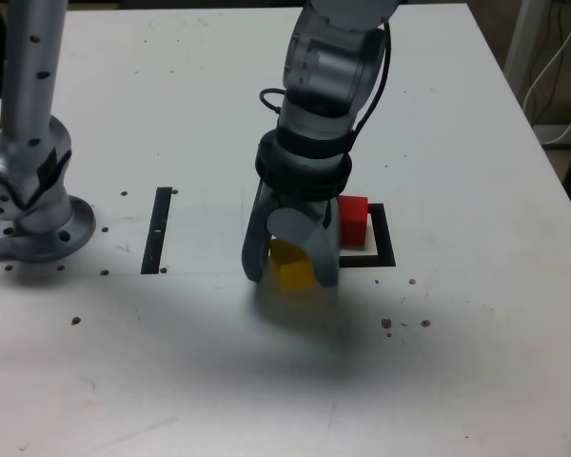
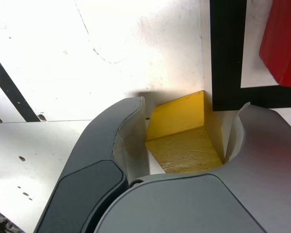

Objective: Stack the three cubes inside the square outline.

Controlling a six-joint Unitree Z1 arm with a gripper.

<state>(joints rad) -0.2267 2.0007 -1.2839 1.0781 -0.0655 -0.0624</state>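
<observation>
Yellow cube (image 2: 184, 136) sits between the two grey fingers (image 2: 102, 160) of the end effector (image 1: 292, 267), which curve around it on both sides; in the wrist view one finger appears to press its side, while a thin gap shows at the other, so a firm pinch cannot be confirmed. In the exterior view the cube (image 1: 291, 266) is low over the white desk (image 1: 457, 381), whether resting or lifted is unclear. It lies just outside a corner of the square outline (image 2: 228, 53), toward the exterior view's left of it. Red cube (image 1: 352, 220) stands inside the outline (image 1: 385, 238). A narrow black strip (image 1: 157, 229) lies well apart toward the exterior view's left, near the arm's base (image 1: 38, 224). Only two cubes can be seen.
</observation>
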